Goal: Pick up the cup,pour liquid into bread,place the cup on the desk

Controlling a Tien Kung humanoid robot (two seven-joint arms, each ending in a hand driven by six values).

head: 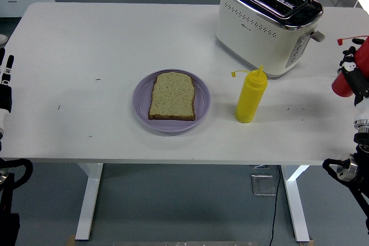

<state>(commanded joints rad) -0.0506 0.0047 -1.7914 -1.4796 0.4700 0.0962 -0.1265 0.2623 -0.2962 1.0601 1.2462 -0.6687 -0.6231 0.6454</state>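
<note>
A slice of brown bread [172,95] lies flat on a purple plate [140,97] in the middle of the table. To its right stands a yellow squeeze bottle [251,96], upright, with its cap hanging off the nozzle. No cup shows. At the picture's right edge my right hand [353,75] is shut on a red squeeze bottle [342,83], partly cut off by the frame, well right of the yellow bottle. My left hand [5,76] rests at the left edge, fingers straight, holding nothing.
A white and chrome toaster [268,22] stands at the back right, just behind the yellow bottle. The white table [86,44] has its near edge along the bottom third of the picture. A white chair seat shows at the top right.
</note>
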